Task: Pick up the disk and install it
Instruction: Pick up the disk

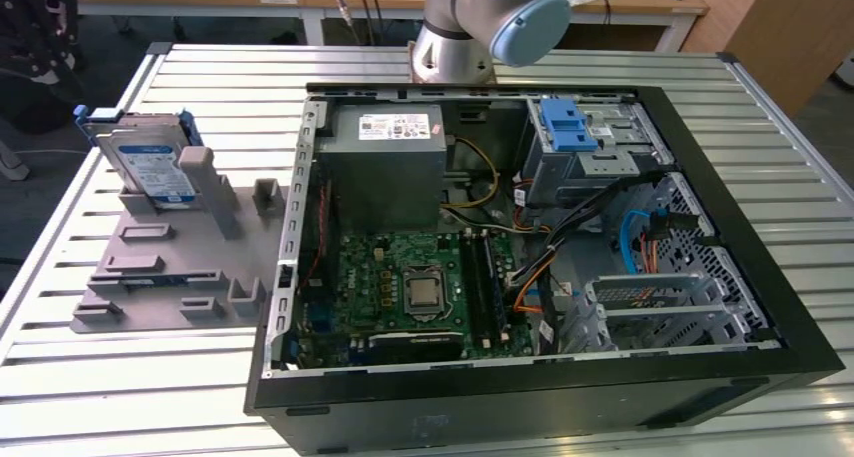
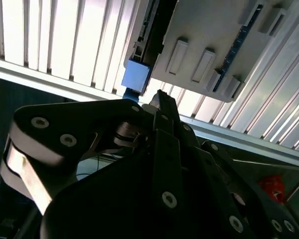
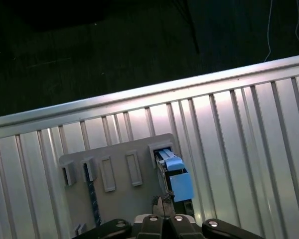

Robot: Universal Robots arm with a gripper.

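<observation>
Exterior view, starting at its left: a slatted aluminium tabletop (image 1: 80,377) carries a grey moulded fixture (image 1: 160,277) near the edge on the exterior view's left. The disk (image 1: 150,167) stands on edge in the fixture's far slot, close to the tabletop's far corner on that side. It leans slightly against a grey post, with its blue-and-white label facing the camera and its blue carrier frame showing round the top. Just beside the fixture, over the middle of the tabletop, lies an open black computer case (image 1: 534,397). Inside it, going rightwards, a grey power supply (image 1: 380,167) sits at the far end and a green motherboard (image 1: 387,277) lies nearer the camera. A metal drive cage (image 1: 594,142) with a blue plastic bracket (image 1: 567,127) fills the far corner of the case on the exterior view's right, and a blue cable (image 1: 627,242) loops below it. The arm (image 1: 454,37) rises at the tabletop's far edge behind the case, with a pale blue joint cap (image 1: 530,27). In the first wrist view the tool (image 3: 162,205) hangs over the fixture (image 3: 119,189), and its tips appear just beside the blue end of the disk (image 3: 177,179), which is seen edge-on in its slot. How far above it they are cannot be told. In the second wrist view the tool (image 2: 162,99) points toward the same blue end of the disk (image 2: 136,75) at the fixture's (image 2: 209,40) edge. In both wrist views the tool's tips are drawn together with nothing between them.
</observation>
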